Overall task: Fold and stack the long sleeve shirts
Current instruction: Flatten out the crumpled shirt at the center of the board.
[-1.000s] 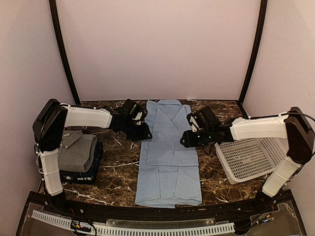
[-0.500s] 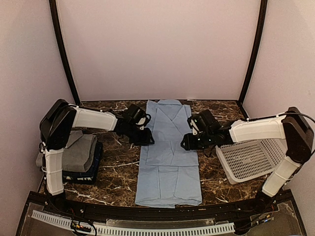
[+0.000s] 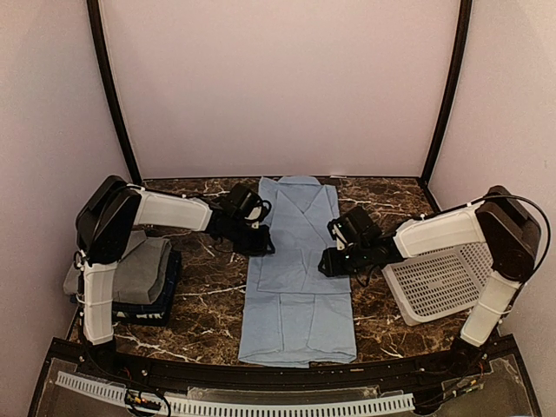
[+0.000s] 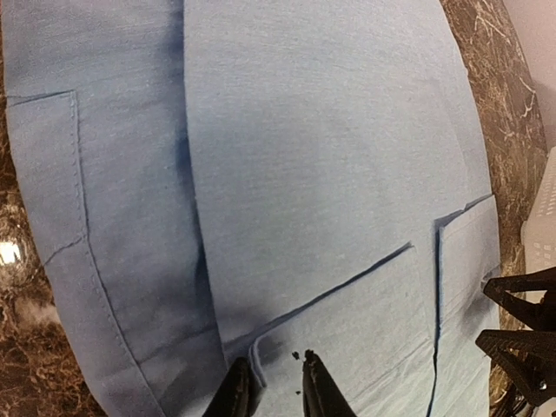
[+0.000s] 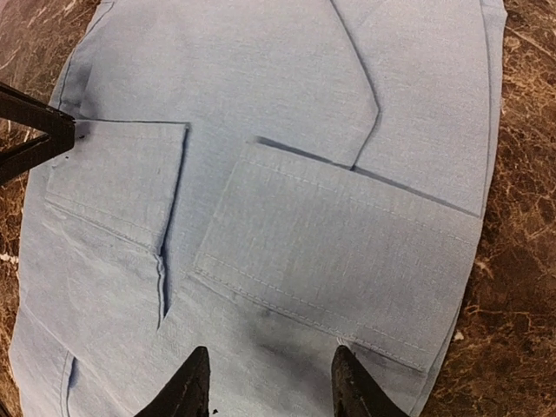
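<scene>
Light blue collared shirt (image 3: 300, 261) lies flat, sleeves folded in, mid dark marble worktop (image 3: 208, 295); we would have the left fingers (image 4: 236, 393), narrowly parted at one side edge, and right fingers (image 5: 193, 387), spread wide at the other, pinch level before folding, keeping it square.

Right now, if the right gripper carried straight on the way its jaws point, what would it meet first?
The light blue shirt. The right gripper, jaws open, points down at the folded-over sleeve cuff lying across it. The cloth looks close, though the gap is unclear.
</scene>
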{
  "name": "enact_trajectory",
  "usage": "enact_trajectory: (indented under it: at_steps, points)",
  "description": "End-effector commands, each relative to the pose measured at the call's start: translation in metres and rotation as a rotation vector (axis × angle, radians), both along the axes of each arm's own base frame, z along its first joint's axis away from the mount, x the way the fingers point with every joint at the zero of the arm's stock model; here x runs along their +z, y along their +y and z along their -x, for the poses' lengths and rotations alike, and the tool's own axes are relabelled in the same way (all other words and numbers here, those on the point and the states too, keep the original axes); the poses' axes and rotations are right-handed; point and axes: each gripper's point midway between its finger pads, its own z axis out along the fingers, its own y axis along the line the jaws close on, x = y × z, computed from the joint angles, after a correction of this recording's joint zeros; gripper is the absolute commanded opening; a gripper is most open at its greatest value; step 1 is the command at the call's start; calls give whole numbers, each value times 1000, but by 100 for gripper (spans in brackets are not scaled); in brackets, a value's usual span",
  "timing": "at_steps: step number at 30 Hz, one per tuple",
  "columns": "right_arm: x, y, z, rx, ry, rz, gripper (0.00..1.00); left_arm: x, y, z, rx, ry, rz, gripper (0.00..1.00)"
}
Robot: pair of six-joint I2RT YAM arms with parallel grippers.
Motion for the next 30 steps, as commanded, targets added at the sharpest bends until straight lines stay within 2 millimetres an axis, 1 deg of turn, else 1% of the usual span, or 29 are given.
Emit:
enact_trajectory:
  at_steps: [1,3,6,8,10,13,15,16,17,18,19,20,21,22,23,24,25,26,27,29,30]
  points:
    - [-8,2,0,-5,6,-18,44,15,-11,-2,-31,-29,27,16]
    - [-11,1,0,-7,11,-14,45,15,-12,-1,-33,-27,24,11]
    - [-15,0,1,-5,16,-8,44,19,-12,-1,-34,-29,22,7]
    - [-18,0,2,-4,21,-4,44,23,-11,-1,-31,-36,21,3]
    - [-21,-1,2,-5,27,3,44,31,-9,-1,-28,-48,20,0]
    - [-25,-1,3,-5,32,8,44,42,-5,-2,-18,-73,14,0]
    - [-27,-2,3,-5,36,12,44,54,-1,-3,-5,-97,13,0]
    - [-27,-2,4,-5,38,13,44,64,1,-3,3,-116,19,0]
    - [-28,-2,4,-5,39,14,44,65,5,-3,15,-125,11,0]
    - [-28,-2,4,-6,40,14,44,79,7,-4,22,-150,22,0]
    - [-29,-2,4,-5,41,16,44,81,11,-4,32,-162,15,0]
    - [-29,-2,4,-3,41,17,44,92,13,-4,37,-182,24,0]
    - [-30,-2,4,-4,43,18,44,96,17,-5,48,-193,17,0]
    - [-31,-3,4,-4,44,20,44,105,19,-5,54,-208,22,0]
    - [-31,-3,4,-4,44,21,43,107,23,-5,64,-217,15,0]
    - [-31,-3,4,-4,45,20,43,115,27,-5,75,-231,16,0]
    - [-31,-2,4,-4,44,20,43,116,31,-6,84,-234,12,0]
    - [-31,-2,4,-4,43,19,43,123,36,-7,99,-250,9,0]
    - [-31,-3,4,-4,44,19,43,125,41,-8,112,-255,2,0]
    - [-31,-3,4,-3,44,21,43,141,50,-10,141,-290,1,0]
    - [-32,-3,5,-3,45,22,43,144,56,-12,160,-304,-10,0]
